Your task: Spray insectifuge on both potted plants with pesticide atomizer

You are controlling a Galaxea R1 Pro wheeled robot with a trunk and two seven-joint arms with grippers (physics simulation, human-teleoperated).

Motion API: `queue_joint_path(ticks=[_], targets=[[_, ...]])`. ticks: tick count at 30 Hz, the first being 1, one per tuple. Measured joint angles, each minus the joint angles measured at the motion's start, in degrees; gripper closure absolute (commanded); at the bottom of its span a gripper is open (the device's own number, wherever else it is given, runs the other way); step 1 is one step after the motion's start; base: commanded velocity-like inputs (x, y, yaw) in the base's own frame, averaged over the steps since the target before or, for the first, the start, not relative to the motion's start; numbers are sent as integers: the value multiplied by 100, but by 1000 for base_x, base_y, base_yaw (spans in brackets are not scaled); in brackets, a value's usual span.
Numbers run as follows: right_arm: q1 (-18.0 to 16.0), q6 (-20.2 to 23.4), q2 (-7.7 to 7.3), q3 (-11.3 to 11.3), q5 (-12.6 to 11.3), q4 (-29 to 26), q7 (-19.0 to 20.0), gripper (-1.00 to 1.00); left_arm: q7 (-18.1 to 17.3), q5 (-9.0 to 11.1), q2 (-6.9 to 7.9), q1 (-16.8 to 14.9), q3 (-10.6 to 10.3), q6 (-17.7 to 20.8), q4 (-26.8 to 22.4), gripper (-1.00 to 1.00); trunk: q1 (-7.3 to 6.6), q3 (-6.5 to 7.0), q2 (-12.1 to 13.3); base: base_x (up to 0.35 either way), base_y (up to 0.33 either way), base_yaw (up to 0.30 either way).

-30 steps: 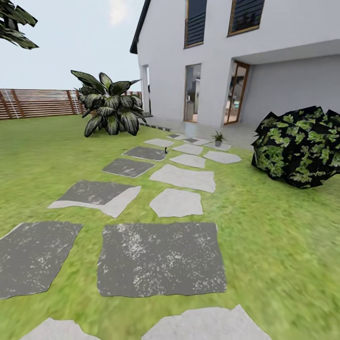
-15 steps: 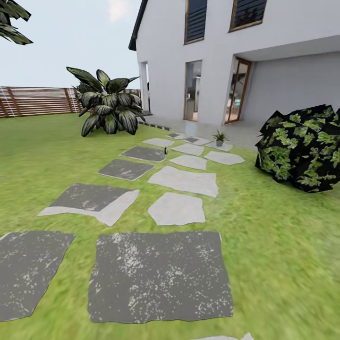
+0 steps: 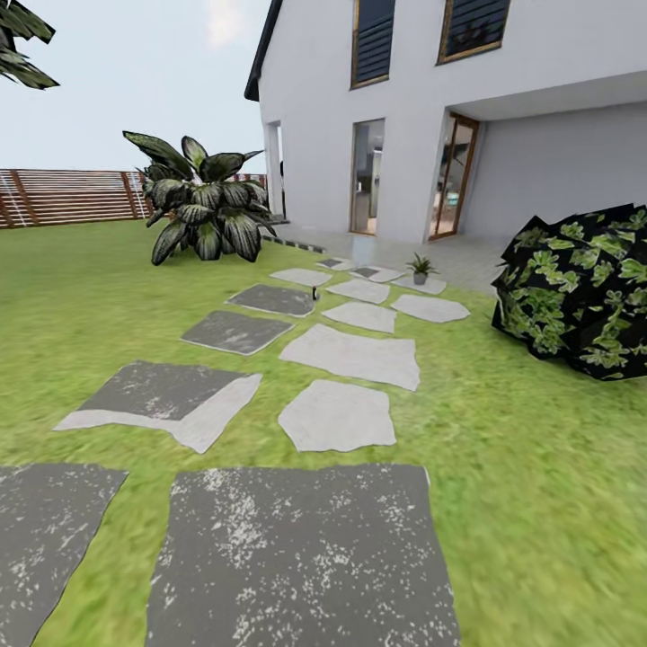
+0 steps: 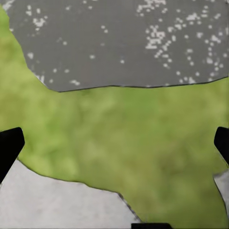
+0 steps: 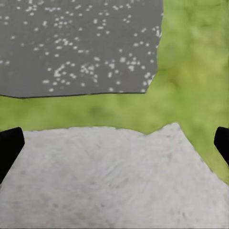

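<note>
Head view: no writing or labels readable anywhere. Far left, brown slatted fence (image 3: pixel 72 196) behind the lawn (image 3: pixel 539 467). Palm fronds (image 3: pixel 22 45) poke in at top left corner. One big dark broad-leaf plant (image 3: pixel 205 214) in front of the fence end. Stepping stones (image 3: pixel 346 415) run up the middle toward the house, mix of dark speckled slabs and pale ones; approx. 14 visible, far ones too small to count surely. A small dark upright item (image 3: pixel 314 292) stands at the edge of a dark slab mid-path, prob. the pesticide atomizer, too small to confirm. Right of it, one potted plant (image 3: pixel 420 268) by the far pale stones, near the patio; only 1 pot seen, leaf specks not discernible at this range. White house (image 3: pixel 503 117) behind, 2 upper windows, 2 glazed doors. One dark leafy bush (image 3: pixel 580 288) at right.

Left wrist view: left gripper (image 4: pixel 114 143) w/ fingertips (image 4: pixel 9 148) wide apart at frame edges, nothing between them, touching nothing; below it grass, 1 dark speckled slab, pale stone pieces.

Right wrist view: right gripper (image 5: pixel 114 143) likewise spread wide, fingertips (image 5: pixel 9 148) black at both edges, holding nothing; under it 1 pale stone, 1 dark slab, grass strip between.
</note>
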Motion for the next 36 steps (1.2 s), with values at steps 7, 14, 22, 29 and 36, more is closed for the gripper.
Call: queue_joint_path(ticks=[7,14,22,29,36], targets=[[0,-2,0,2,0,0,0,-100,0,-2,0,0,0,0,0,-100,0,0,0,338,0,0],[0,4,0,-3,0,5,0,-100,0,-3,0,0,0,0,0,-100,0,0,0,338,0,0],[0,6,0,-13,-7,1,-8,-100,0,3,0,0,0,0,50,-100,0,0,0,338,0,0],[0,-2,-1,-21,-8,0,-9,-100,0,4,0,0,0,0,53,-100,0,0,0,338,0,0],[0,-2,0,-21,-8,0,-8,-100,0,3,0,0,0,0,53,-100,0,0,0,338,0,0]])
